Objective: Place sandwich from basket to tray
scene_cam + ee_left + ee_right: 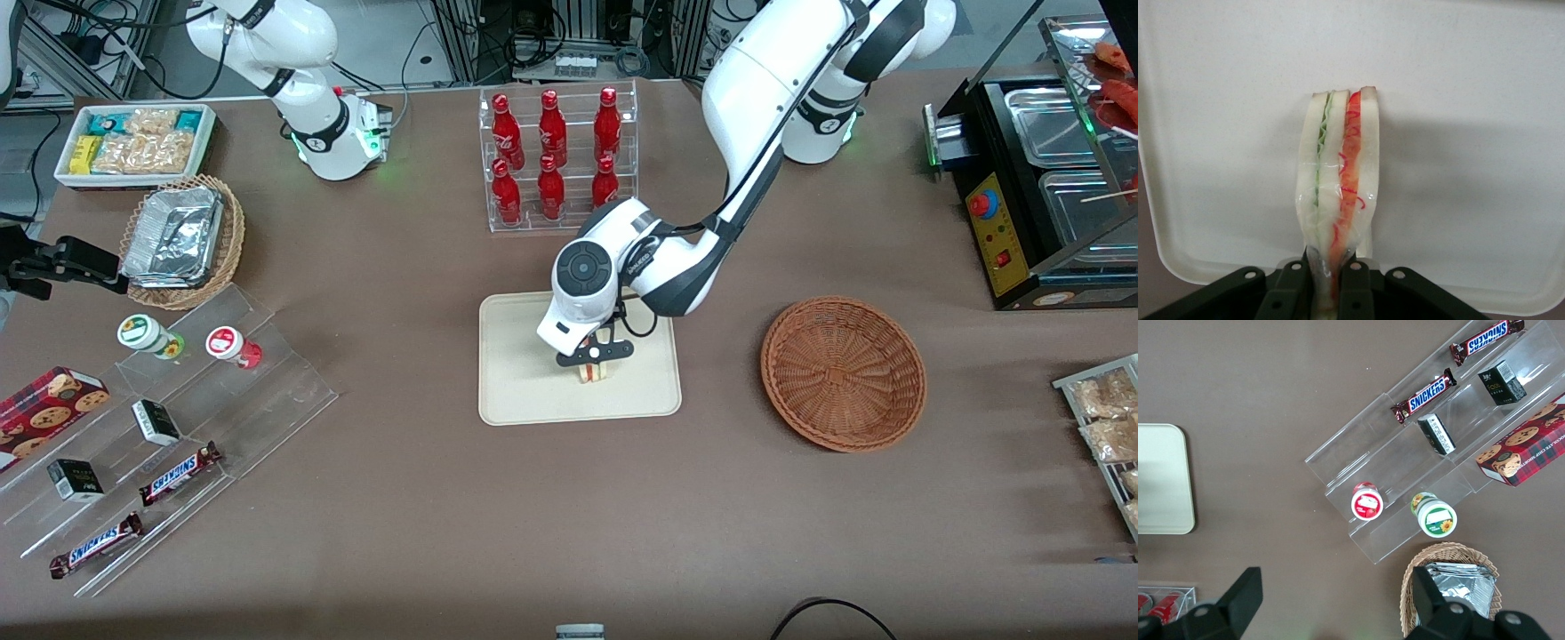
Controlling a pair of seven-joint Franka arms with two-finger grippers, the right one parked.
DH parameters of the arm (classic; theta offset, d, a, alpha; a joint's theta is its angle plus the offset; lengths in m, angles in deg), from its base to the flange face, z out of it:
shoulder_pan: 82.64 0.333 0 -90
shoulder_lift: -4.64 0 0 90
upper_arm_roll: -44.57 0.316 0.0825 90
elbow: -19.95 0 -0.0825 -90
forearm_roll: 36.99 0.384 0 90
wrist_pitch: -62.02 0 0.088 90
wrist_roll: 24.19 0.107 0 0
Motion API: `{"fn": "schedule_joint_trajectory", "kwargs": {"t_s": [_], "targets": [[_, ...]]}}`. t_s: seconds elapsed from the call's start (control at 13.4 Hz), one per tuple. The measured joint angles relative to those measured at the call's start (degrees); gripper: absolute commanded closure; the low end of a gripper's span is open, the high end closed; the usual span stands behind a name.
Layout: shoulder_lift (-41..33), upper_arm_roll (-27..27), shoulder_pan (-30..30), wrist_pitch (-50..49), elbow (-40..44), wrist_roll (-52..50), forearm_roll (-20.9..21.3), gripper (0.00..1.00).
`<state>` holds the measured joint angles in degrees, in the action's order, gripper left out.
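Note:
My left gripper (pixel 594 359) is low over the cream tray (pixel 516 391) and is shut on the wrapped sandwich (pixel 592 370). In the left wrist view the sandwich (pixel 1338 180) stands on edge, pale bread with green and red filling stripes, pinched between the black fingers (pixel 1357 293) with the tray (pixel 1471 133) right under it. Whether the sandwich touches the tray I cannot tell. The reddish-brown woven basket (pixel 843 372) sits empty on the table toward the working arm's end, apart from the tray.
A clear rack of red bottles (pixel 556 158) stands just farther from the front camera than the tray. A clear stepped display (pixel 169 427) with snack bars and cups, a lighter wicker basket of foil containers (pixel 182 238) and a white bin (pixel 133 142) lie toward the parked arm's end. A black warmer (pixel 1040 178) sits toward the working arm's end.

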<state>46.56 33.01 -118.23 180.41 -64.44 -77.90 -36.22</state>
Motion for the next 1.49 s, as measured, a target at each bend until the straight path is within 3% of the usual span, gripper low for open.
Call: {"fn": "schedule_joint_trajectory", "kwargs": {"t_s": [0.07,0.15,0.22,0.67,1.04,1.49], "targets": [[0.2,0.0,0.0,0.1,0.0,-0.3,0.2,0.95],[0.3,0.0,0.0,0.1,0.0,-0.9,0.6,0.38],[0.4,0.0,0.0,0.1,0.1,-1.6,1.1,0.0],[0.4,0.0,0.0,-0.6,2.3,-2.5,1.5,0.0],[-2.3,0.0,0.5,-16.5,12.2,-1.9,1.5,0.0],[-6.1,0.9,5.5,-25.7,14.7,16.6,1.3,0.0]]}}
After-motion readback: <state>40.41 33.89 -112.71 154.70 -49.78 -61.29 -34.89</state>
